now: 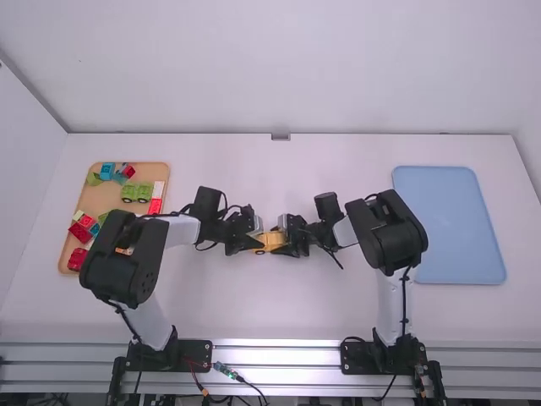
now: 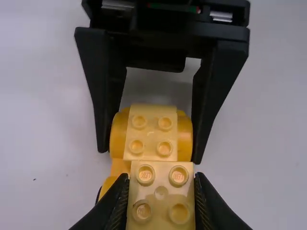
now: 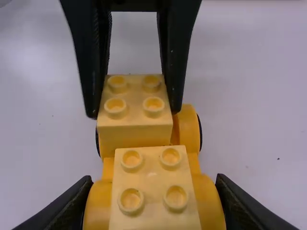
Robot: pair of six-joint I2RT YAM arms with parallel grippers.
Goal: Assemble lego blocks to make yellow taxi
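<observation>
In the high view, my left gripper (image 1: 254, 243) and my right gripper (image 1: 286, 243) face each other at the yellow car base (image 1: 269, 241), mid-table. A pale yellow 2x2-stud brick (image 2: 161, 194) is pinched by my left gripper (image 2: 161, 179) over one end of the base. My right gripper (image 3: 153, 184) is shut on the rounded orange-yellow sides (image 3: 209, 201) of the other end, which has a studded top (image 3: 152, 189). The brick (image 3: 135, 108) sits slightly off to one side of the base; whether its studs are engaged, I cannot tell.
At the left stands a wooden tray (image 1: 103, 199) with red, green and blue blocks and a green car piece (image 1: 137, 193). A flat light-blue tray (image 1: 448, 224) lies at the right.
</observation>
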